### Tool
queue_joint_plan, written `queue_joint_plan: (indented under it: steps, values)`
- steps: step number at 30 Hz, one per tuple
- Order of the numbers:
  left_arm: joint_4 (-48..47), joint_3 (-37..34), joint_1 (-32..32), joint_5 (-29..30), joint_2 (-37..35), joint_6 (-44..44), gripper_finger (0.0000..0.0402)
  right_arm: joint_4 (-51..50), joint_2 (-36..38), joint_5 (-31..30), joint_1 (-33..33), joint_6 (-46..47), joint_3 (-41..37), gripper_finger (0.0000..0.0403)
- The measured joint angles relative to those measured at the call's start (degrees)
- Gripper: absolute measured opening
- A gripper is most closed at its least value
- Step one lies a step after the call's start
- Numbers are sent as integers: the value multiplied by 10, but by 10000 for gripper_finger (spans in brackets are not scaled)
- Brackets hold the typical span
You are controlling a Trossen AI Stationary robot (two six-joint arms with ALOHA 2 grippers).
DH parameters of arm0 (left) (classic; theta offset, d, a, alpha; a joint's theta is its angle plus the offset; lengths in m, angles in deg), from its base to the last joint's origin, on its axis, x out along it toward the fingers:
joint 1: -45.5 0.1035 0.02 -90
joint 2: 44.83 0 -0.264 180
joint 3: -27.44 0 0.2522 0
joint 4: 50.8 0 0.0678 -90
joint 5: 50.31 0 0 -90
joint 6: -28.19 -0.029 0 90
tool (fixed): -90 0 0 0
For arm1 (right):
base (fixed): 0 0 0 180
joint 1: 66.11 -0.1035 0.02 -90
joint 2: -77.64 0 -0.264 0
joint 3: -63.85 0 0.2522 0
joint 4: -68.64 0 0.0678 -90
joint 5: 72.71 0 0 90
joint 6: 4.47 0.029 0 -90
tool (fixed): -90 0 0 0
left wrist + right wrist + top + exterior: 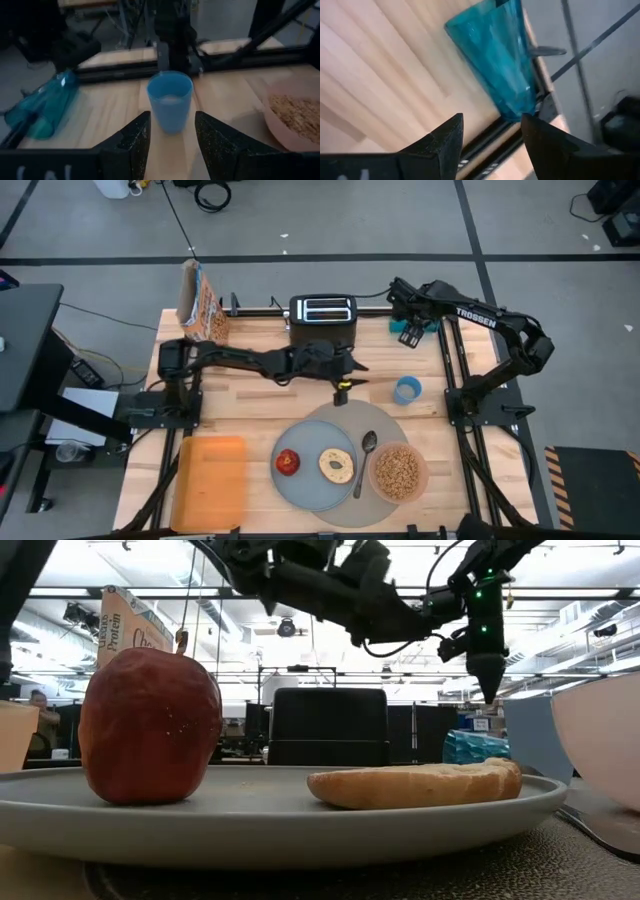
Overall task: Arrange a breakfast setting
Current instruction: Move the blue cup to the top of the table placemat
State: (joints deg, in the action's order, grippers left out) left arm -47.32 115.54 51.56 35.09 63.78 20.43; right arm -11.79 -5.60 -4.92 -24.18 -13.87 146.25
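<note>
A grey-blue plate [305,485] lies on the round grey mat [390,415] and carries a red fruit [288,462] and a bagel [336,465]. Beside it are a metal spoon [365,455] and a pink bowl [398,472] of brown cereal. A light blue cup [170,100] stands upright on the wood, just ahead of my open left gripper [171,120], which points level at it. The teal tumbler [495,55] lies on its side at the table's far right edge. My right gripper [492,122] hovers open above it, pointing down.
A black toaster [322,310] stands at the far edge, with a cereal box [200,305] to its left. An orange tray [210,480] lies at the near left. The right arm's base [462,395] stands just beyond the blue cup [407,389].
</note>
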Motion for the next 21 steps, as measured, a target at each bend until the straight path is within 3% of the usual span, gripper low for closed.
queue_joint_plan:
  steps: [6, 10, 13, 21]
  values:
    - [49, -22, -3, 6, 18, 11, 160, 42, 0, -2, 5, -89, 0, 229]
    - [88, -79, -26, 54, -8, 12, 152, 76, -17, -25, 3, -97, 13, 242]
    - [129, -116, -46, 77, -31, 18, 146, 53, -73, -44, -8, -86, 60, 242]
    - [115, -165, -86, 111, -68, 59, 144, 9, -242, -56, -9, -49, 237, 241]
